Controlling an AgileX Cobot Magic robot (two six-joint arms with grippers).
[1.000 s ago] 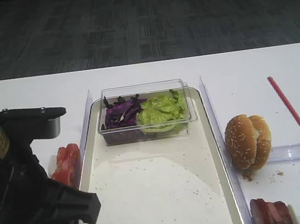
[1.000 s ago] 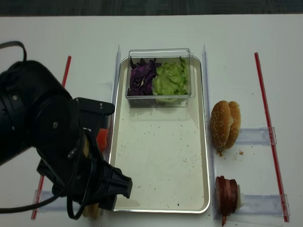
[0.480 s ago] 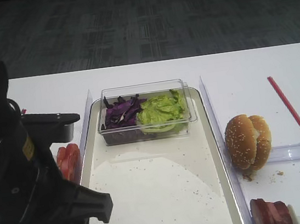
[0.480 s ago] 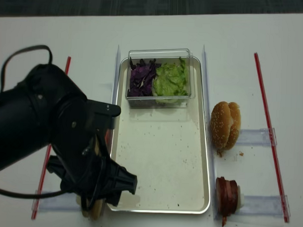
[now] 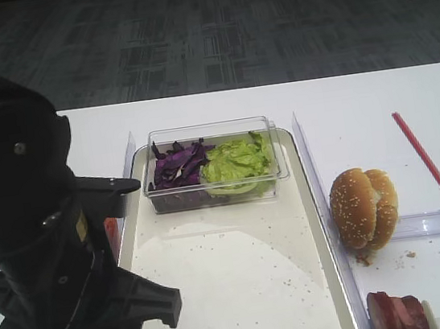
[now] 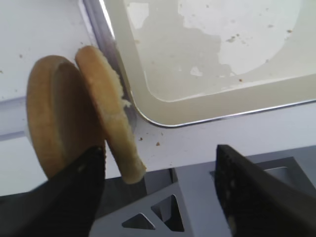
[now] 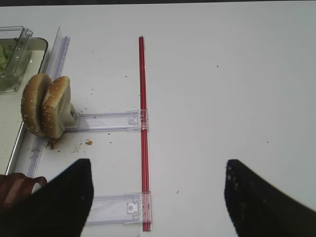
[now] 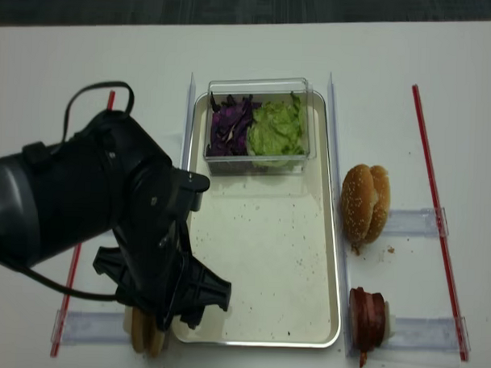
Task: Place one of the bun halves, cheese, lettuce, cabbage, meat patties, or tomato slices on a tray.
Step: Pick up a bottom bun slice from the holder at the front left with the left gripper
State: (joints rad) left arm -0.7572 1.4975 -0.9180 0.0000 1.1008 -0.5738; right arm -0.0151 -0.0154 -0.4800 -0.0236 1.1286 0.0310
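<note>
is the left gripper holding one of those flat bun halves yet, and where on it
Nothing is held yet. The left gripper is open, one finger beside the two bun halves standing on edge next to the tray. The right gripper is open and empty too.

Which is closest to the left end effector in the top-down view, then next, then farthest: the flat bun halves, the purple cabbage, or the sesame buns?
1. Flat bun halves, right under the left end effector, off the tray's near-left corner.
2. Purple cabbage, in the tub at the tray's far end.
3. Sesame buns, beyond the tray's right rim.
</note>
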